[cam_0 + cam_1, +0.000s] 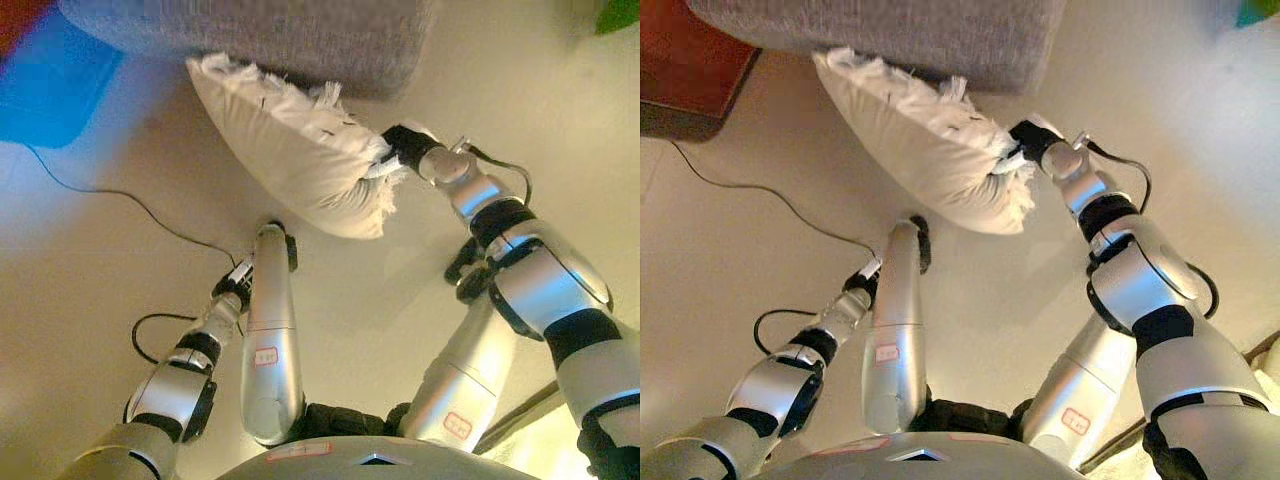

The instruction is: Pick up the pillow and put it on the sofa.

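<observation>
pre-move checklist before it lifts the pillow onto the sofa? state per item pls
1. Right hand gripping the pillow at its fringed edge: ok.
2. Pillow clear of the floor: cannot tell; it hangs tilted, lower end near the floor.
3. Pillow on the sofa: not ok; its upper end only reaches the sofa's front.
4. Left hand supporting the pillow: not ok; the hand is away from it.
5. Grip security: cannot tell; fingers are buried in the fringe.
</observation>
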### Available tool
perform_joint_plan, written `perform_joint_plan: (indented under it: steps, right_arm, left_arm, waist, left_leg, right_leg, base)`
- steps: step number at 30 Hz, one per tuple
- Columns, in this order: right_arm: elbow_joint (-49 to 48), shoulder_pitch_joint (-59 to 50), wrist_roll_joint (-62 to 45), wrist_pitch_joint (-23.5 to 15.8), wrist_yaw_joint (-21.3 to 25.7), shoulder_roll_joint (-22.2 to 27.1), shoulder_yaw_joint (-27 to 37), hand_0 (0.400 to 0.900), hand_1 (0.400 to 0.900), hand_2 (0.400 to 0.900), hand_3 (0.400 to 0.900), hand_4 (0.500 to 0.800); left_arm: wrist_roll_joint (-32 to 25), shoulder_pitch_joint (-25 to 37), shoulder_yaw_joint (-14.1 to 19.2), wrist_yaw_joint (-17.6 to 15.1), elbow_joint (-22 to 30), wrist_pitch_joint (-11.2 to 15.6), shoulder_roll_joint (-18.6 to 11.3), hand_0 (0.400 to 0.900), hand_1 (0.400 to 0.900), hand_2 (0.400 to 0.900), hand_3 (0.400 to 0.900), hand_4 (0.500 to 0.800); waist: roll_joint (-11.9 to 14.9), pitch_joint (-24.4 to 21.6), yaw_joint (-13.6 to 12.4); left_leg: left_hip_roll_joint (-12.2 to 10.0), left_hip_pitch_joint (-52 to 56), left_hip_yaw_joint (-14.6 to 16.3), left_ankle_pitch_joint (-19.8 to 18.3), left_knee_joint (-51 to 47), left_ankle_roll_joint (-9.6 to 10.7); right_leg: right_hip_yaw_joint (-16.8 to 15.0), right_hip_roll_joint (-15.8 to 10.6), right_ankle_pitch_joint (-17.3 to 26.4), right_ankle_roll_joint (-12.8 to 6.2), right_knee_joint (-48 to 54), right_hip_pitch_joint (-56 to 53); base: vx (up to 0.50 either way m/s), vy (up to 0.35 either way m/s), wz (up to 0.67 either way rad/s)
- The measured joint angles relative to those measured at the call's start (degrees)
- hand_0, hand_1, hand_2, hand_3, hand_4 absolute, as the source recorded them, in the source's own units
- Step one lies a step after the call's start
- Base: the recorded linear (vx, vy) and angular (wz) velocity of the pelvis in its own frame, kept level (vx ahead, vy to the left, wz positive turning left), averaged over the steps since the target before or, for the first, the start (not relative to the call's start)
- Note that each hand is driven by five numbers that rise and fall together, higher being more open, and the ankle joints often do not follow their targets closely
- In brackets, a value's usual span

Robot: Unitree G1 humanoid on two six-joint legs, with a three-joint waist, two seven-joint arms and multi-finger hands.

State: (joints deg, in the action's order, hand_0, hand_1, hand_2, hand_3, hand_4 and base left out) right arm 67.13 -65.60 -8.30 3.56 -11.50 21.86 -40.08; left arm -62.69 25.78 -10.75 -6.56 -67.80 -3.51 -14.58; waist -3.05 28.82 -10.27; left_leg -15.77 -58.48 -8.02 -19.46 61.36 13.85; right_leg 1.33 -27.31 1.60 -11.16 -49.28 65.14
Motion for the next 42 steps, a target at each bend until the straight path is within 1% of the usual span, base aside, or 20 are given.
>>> perform_joint_plan:
  steps: [1,6,9,11,13,14,15,16,17,18,19,21,23,25,32,36,38,40,41,42]
  right_arm:
    - [0.0,0.7,0.1,0.0,-0.4,0.2,0.0,0.4,0.4,0.4,0.4,0.5]
    - [-5.0,6.2,0.2,-0.1,-1.6,3.0,0.0,0.4,0.4,0.4,0.4,0.5]
    - [-8.3,9.7,0.7,-0.1,-2.4,5.5,0.0,0.4,0.4,0.4,0.4,0.5]
    - [-9.7,11.0,1.5,-0.1,-3.2,7.8,0.2,0.4,0.4,0.4,0.4,0.5]
    - [-11.7,14.0,1.6,0.0,-4.0,10.9,0.2,0.4,0.4,0.4,0.4,0.5]
    - [-13.5,15.8,1.6,0.0,-4.3,12.6,1.2,0.4,0.4,0.4,0.4,0.5]
    - [-15.6,18.1,1.6,0.0,-4.3,14.9,2.5,0.4,0.4,0.4,0.4,0.5]
    - [-17.9,20.7,1.4,0.0,-4.4,17.9,3.7,0.4,0.4,0.4,0.4,0.5]
    - [-18.9,22.8,1.4,0.1,-4.7,20.0,4.8,0.4,0.4,0.4,0.4,0.5]
    - [-18.9,23.7,1.4,0.1,-5.1,21.0,5.0,0.4,0.4,0.4,0.4,0.5]
    - [-18.9,24.0,1.4,0.1,-5.6,21.7,5.1,0.4,0.4,0.4,0.4,0.5]
    - [-19.1,24.2,1.5,0.1,-7.2,22.3,5.1,0.4,0.4,0.4,0.4,0.5]
    - [-19.8,24.2,1.5,0.1,-9.1,22.6,5.1,0.4,0.4,0.4,0.4,0.5]
    - [-20.0,24.2,1.7,0.1,-11.7,22.5,5.1,0.4,0.4,0.4,0.4,0.5]
    - [-20.1,22.7,2.2,0.1,-17.8,22.6,4.8,0.4,0.4,0.4,0.4,0.5]
    - [-19.7,17.0,2.2,0.2,-21.1,22.9,2.8,0.4,0.4,0.4,0.4,0.5]
    - [-19.6,13.3,2.2,0.4,-22.6,23.6,0.9,0.4,0.4,0.4,0.4,0.5]
    - [-19.3,10.7,2.1,1.0,-23.2,24.3,-0.2,0.4,0.4,0.4,0.4,0.5]
    - [-19.2,9.6,2.1,1.3,-23.7,24.7,-0.7,0.4,0.4,0.4,0.4,0.5]
    - [-19.2,8.8,1.9,1.4,-24.1,25.6,-1.4,0.4,0.4,0.4,0.4,0.5]
  left_arm:
    - [0.7,-0.3,0.5,0.2,-0.7,-0.1,0.0,0.9,0.9,0.9,0.9,0.8]
    - [4.5,-3.4,1.2,1.2,-2.5,0.0,1.2,0.9,0.9,0.9,0.9,0.8]
    - [6.4,-4.5,1.4,1.4,-2.5,-0.6,1.2,0.9,0.9,0.9,0.9,0.8]
    - [7.9,-5.4,3.5,0.4,-3.1,-2.0,0.9,0.9,0.9,0.9,0.9,0.8]
    - [9.7,-6.8,3.5,0.3,-2.7,-2.6,1.0,0.9,0.9,0.9,0.9,0.8]
    - [11.5,-7.6,3.4,0.2,-2.4,-3.3,0.9,0.9,0.9,0.9,0.9,0.8]
    - [13.6,-7.4,3.2,-0.4,-2.0,-4.2,1.0,0.9,0.9,0.9,0.9,0.8]
    - [15.8,-7.6,2.9,-0.6,-1.5,-5.1,0.9,0.9,0.9,0.9,0.9,0.8]
    - [17.1,-8.0,2.7,-0.7,-0.6,-6.1,0.6,0.9,0.9,0.9,0.9,0.8]
    - [17.7,-9.0,2.7,-0.4,0.2,-7.0,0.0,0.9,0.9,0.9,0.9,0.8]
    - [18.0,-9.9,2.7,0.2,0.5,-7.9,-0.5,0.9,0.9,0.9,0.9,0.8]
    - [18.3,-11.0,3.3,1.3,0.7,-8.8,-1.3,0.9,0.9,0.9,0.9,0.8]
    - [20.3,-11.6,5.3,2.4,0.8,-9.0,-2.2,0.9,0.9,0.9,0.9,0.8]
    - [21.6,-12.6,7.8,3.0,0.8,-8.9,-2.9,0.9,0.9,0.9,0.9,0.8]
    - [24.8,-15.7,10.4,5.6,-1.8,-9.8,-4.8,0.9,0.9,0.9,0.9,0.8]
    - [24.9,-16.2,11.0,6.3,-3.9,-10.9,-4.8,0.9,0.9,0.9,0.9,0.8]
    - [26.5,-16.2,12.1,6.7,-4.5,-11.5,-4.7,0.9,0.9,0.9,0.9,0.8]
    - [27.3,-16.2,12.2,7.0,-5.2,-11.7,-4.7,0.9,0.9,0.9,0.9,0.8]
    - [28.3,-16.2,12.0,7.3,-5.7,-12.1,-4.7,0.9,0.9,0.9,0.9,0.8]
    - [29.3,-16.0,10.7,7.5,-6.3,-12.5,-4.7,0.9,0.9,0.9,0.9,0.8]
  waist:
    - [0.1,0.0,0.2]
    - [0.4,0.0,0.0]
    - [0.4,-0.3,0.3]
    - [0.6,-0.4,0.7]
    - [0.5,-2.0,1.1]
    - [0.3,-3.1,1.8]
    - [0.1,-3.4,2.7]
    - [0.1,-3.5,3.2]
    - [0.2,-3.8,3.4]
    - [0.7,-4.3,3.6]
    - [0.9,-4.9,3.3]
    - [1.3,-6.2,1.7]
    - [1.8,-6.5,1.3]
    - [2.9,-8.9,0.6]
    - [6.9,-19.8,0.2]
    - [7.9,-21.8,-0.2]
    - [8.1,-21.9,-0.9]
    - [8.1,-22.2,-1.4]
    - [8.1,-22.3,-1.6]
    - [7.9,-22.6,-1.5]
  left_leg:
    - [-0.6,2.5,0.7,1.1,-2.3,1.8]
    - [-1.4,17.8,2.1,3.1,-15.0,2.1]
    - [-1.2,26.5,2.0,5.7,-23.4,2.0]
    - [-1.4,32.3,2.7,7.7,-28.9,2.3]
    - [-2.2,35.7,5.3,10.5,-33.4,1.7]
    - [-2.5,35.9,6.1,12.0,-34.6,1.6]
    - [-3.1,36.1,7.5,13.6,-35.0,0.6]
    - [-3.8,36.6,9.8,15.7,-35.7,-0.3]
    - [-3.9,37.6,11.2,17.1,-36.8,-0.6]
    - [-3.7,38.8,12.3,18.0,-37.7,0.5]
    - [-3.1,40.1,12.5,18.4,-38.6,1.4]
    - [-2.7,42.5,13.9,18.6,-40.1,1.7]
    - [-2.3,46.0,14.9,18.6,-41.8,1.5]
    - [-1.9,48.9,15.5,18.6,-44.1,1.5]
    - [-1.6,54.3,15.3,18.8,-49.2,2.0]
    - [-1.6,55.8,15.4,18.9,-50.1,2.1]
    - [-1.6,55.8,15.3,18.9,-49.9,2.1]
    - [-1.3,55.5,14.5,18.6,-49.7,1.5]
    - [-0.9,55.2,14.2,18.2,-49.6,1.1]
    - [-0.4,53.6,12.6,17.3,-49.0,0.7]
  right_leg:
    - [0.3,-0.2,-0.2,0.72,0.1,-2.0]
    - [2.4,0.4,-2.6,1.1,4.4,-13.3]
    - [5.2,0.5,-3.2,1.23,7.9,-21.5]
    - [7.3,0.2,-3.6,0.99,10.0,-27.1]
    - [10.3,-1.5,-4.4,0.48,12.0,-32.2]
    - [12.5,-2.7,-5.1,0.01,11.7,-34.4]
    - [15.2,-4.6,-6.0,-0.03,11.9,-37.2]
    - [18.3,-6.6,-6.6,-0.73,12.0,-40.9]
    - [20.0,-7.7,-7.0,-1.59,12.6,-44.1]
    - [20.6,-7.8,-7.0,-2.41,14.0,-46.3]
    - [21.1,-7.4,-5.7,-3.19,17.0,-48.9]
    - [21.9,-6.5,-2.5,-3.43,22.6,-52.6]
    - [24.2,-5.6,0.5,-3.43,28.4,-58.4]
    - [25.5,-4.6,2.7,-3.39,33.4,-62.7]
    - [26.3,-2.4,4.8,-3.31,40.7,-70.7]
    - [27.1,-2.3,5.0,-3.15,41.2,-72.0]
    - [27.3,-2.2,5.6,-2.3,41.3,-72.3]
    - [27.4,-2.2,7.3,-0.55,41.4,-72.7]
    - [27.4,-2.3,8.8,0.59,41.3,-72.9]
    - [27.1,-2.7,10.9,1.42,40.4,-72.7]
  base:
    - [0.16,-0.098,-0.01]
    - [0.21,-0.107,0.08]
    - [0.19,-0.114,0.29]
    - [0.22,-0.167,0.69]
    - [0.18,-0.224,1.27]
    - [0.2,-0.258,1.56]
    - [0.15,-0.198,1.21]
    - [0.15,-0.078,0.58]
    - [0.11,0.018,0.07]
    - [0.12,0.052,-0.12]
    - [0.12,0.041,-0.02]
    - [0.16,0.062,0.0]
    - [0.2,0.093,-0.01]
    - [0.17,0.076,0.16]
    - [0.11,0.058,0.14]
    - [0.14,0.08,0.04]
    - [0.13,0.096,0.2]
    - [0.12,0.105,0.42]
    - [0.14,0.079,0.75]
    - [0.15,0.016,0.84]
